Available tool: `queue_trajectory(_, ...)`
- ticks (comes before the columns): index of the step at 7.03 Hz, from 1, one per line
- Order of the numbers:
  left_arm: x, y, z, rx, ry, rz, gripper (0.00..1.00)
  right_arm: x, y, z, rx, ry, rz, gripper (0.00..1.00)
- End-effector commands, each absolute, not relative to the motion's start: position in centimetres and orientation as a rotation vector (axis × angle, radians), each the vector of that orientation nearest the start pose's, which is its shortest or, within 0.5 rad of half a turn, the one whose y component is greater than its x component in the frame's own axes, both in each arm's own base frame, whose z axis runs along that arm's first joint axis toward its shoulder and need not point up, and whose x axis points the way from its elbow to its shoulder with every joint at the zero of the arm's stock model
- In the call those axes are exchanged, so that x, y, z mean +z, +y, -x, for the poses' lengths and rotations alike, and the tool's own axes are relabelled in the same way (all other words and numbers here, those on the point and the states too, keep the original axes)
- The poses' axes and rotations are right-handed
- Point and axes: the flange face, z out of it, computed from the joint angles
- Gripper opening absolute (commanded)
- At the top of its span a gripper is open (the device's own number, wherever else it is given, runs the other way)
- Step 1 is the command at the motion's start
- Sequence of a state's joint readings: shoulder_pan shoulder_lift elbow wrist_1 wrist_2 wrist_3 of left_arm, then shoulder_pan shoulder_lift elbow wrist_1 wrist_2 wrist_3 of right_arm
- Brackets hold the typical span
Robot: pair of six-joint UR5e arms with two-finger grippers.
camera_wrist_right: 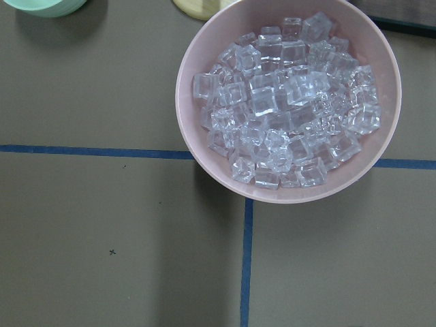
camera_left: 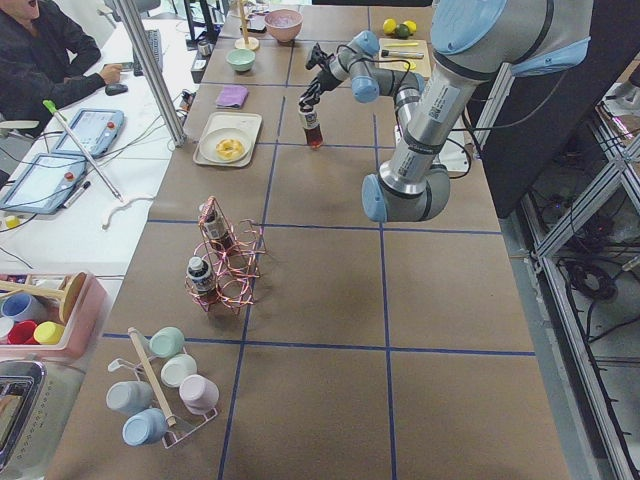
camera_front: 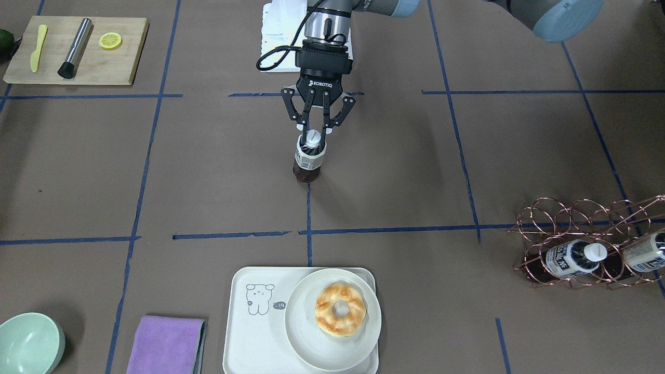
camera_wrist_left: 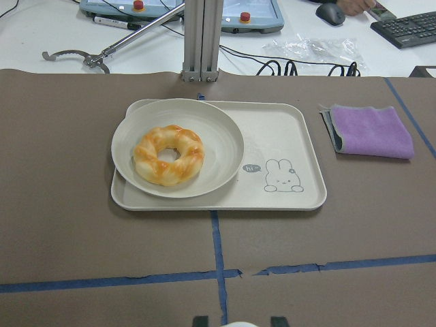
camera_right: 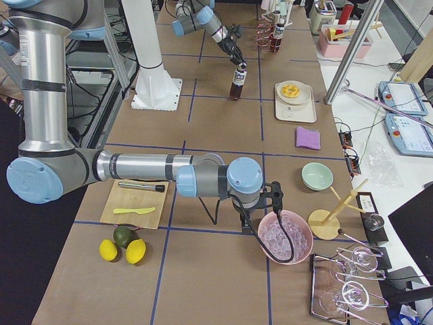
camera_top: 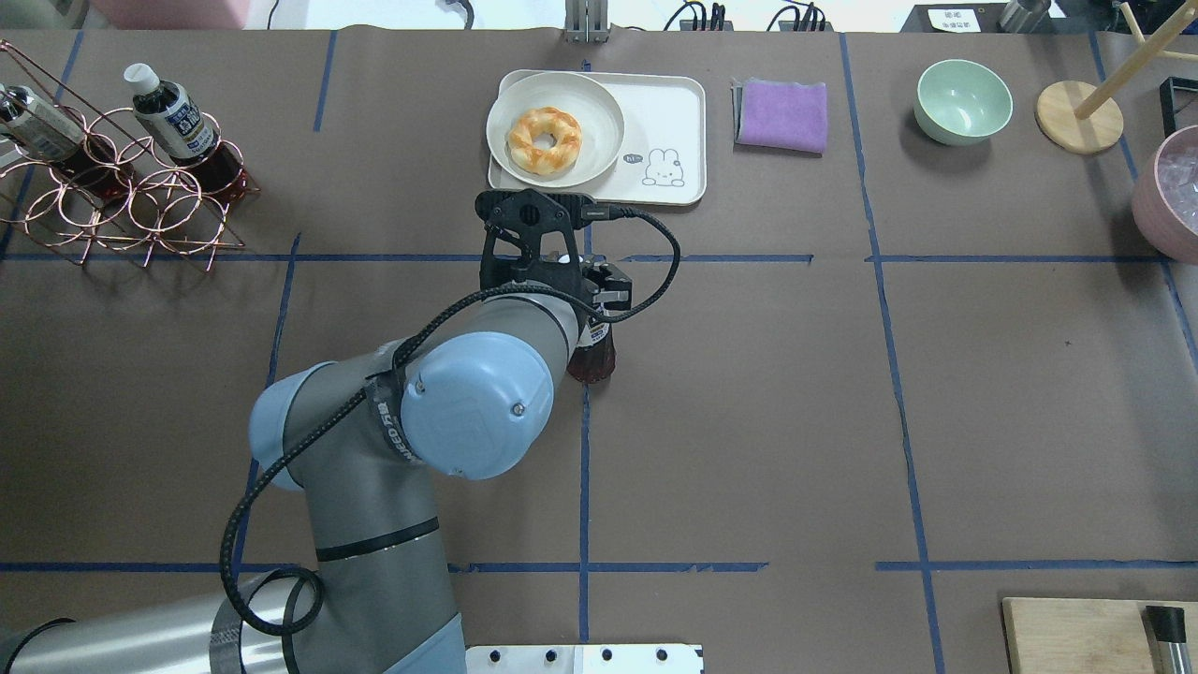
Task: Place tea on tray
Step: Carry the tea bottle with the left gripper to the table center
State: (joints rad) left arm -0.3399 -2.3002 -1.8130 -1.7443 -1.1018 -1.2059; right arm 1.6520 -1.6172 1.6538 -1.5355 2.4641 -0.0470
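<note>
The tea (camera_front: 308,162) is a small upright bottle of dark liquid with a white cap, near the middle of the table. My left gripper (camera_front: 315,136) is shut on its neck from above; I cannot tell whether the base touches the table. The bottle also shows in the overhead view (camera_top: 592,360). The cream tray (camera_front: 244,332) with a line-drawn animal lies beyond it on the operators' side, also in the left wrist view (camera_wrist_left: 286,136). A round plate (camera_front: 306,343) with a doughnut (camera_front: 340,309) covers one half. My right gripper (camera_right: 272,196) hangs over a bowl of ice; it is open.
A copper wire rack (camera_front: 566,218) holds two more tea bottles (camera_front: 571,257). A purple cloth (camera_front: 165,345) and a green bowl (camera_front: 28,343) lie beside the tray. A wooden board (camera_front: 78,67) carries a knife, a muddler and a lemon slice. The pink ice bowl (camera_wrist_right: 286,95) shows in the right wrist view.
</note>
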Motion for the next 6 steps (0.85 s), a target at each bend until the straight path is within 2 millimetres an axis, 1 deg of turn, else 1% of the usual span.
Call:
queue_trajectory(1,10.4,-37.1,-53.4,-0.263,0.960,-0.817,0.00,63.0,-46.9,-9.4,0.001,-0.886,-0.120,1.00)
queue_trajectory(4,9.9,-36.8,-52.7,-0.264,0.969,-0.825,0.00,62.9,-46.7,-9.4,0.002,-0.888,-0.121,1.00)
queue_trajectory(6,11.7,-37.2,-52.6,-0.231,0.891,-0.875,0.00,62.8,-46.7,-9.4,0.001,-0.888,-0.123,1.00)
